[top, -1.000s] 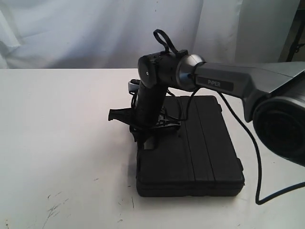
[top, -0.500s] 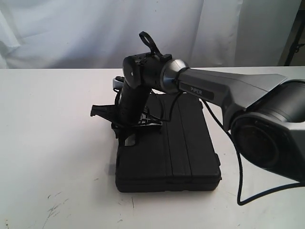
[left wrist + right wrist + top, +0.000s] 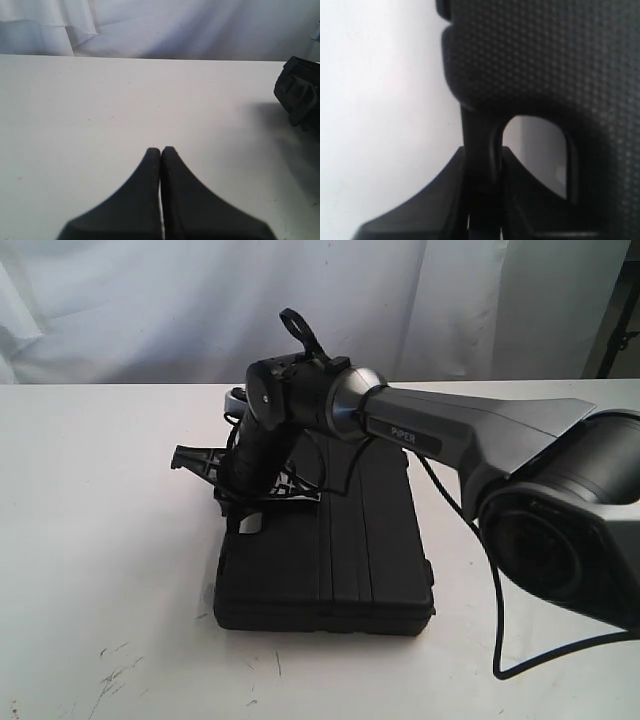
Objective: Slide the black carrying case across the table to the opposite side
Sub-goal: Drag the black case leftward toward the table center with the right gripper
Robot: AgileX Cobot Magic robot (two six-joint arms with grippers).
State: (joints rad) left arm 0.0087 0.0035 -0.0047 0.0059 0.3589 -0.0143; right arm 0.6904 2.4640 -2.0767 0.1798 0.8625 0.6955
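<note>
The black case [image 3: 370, 560] lies flat on the white table [image 3: 100, 540], its ribbed lid up. My right arm reaches in from the right, and its gripper [image 3: 248, 515] comes down on the case's left end. In the right wrist view the right gripper [image 3: 483, 152] is shut on the bar of the handle [image 3: 480, 131], next to the cut-out slot [image 3: 537, 150] in the textured case [image 3: 545, 60]. My left gripper [image 3: 161, 150] is shut on nothing, over bare table [image 3: 100, 100]. It does not show in the exterior view.
A white curtain [image 3: 150, 310] hangs behind the table's far edge. The right arm's black cable [image 3: 495, 620] loops over the table right of the case. Dark scuff marks [image 3: 115, 670] sit near the front left. A black shape [image 3: 300, 95] shows at the left wrist view's edge.
The right gripper has moved left with the case's handle in its grip, and the case has slid leftward across the table with it.
</note>
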